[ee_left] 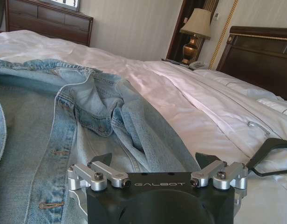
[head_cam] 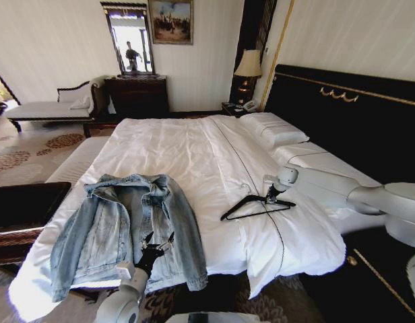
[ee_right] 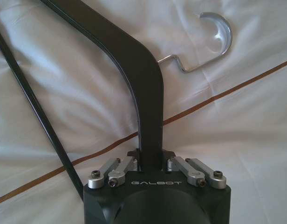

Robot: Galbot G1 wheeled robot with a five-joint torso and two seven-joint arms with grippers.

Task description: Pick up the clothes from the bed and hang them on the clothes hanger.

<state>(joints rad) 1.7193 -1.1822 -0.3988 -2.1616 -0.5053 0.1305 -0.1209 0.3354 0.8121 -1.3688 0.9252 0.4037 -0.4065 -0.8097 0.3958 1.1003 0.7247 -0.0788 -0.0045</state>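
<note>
The denim jacket [head_cam: 123, 225] is seen spread open at the near left corner of the bed [head_cam: 194, 145], not yet lifted. The left gripper [head_cam: 157, 243] is held over the jacket's near right panel, fingers apart and empty. The black coat hanger [head_cam: 251, 205] is clamped on one shoulder arm by the right gripper [head_cam: 273, 196], to the right of the jacket, on or just above the white sheet; contact cannot be told. Judged: hanger secured; jacket pick-up and hanging remain. The sheet is wrinkled, with a thin brown stripe. A black headboard [head_cam: 349, 114], a lamp [head_cam: 248, 67] and a dark wooden dresser [head_cam: 137, 94] are noted at the far side.
</note>
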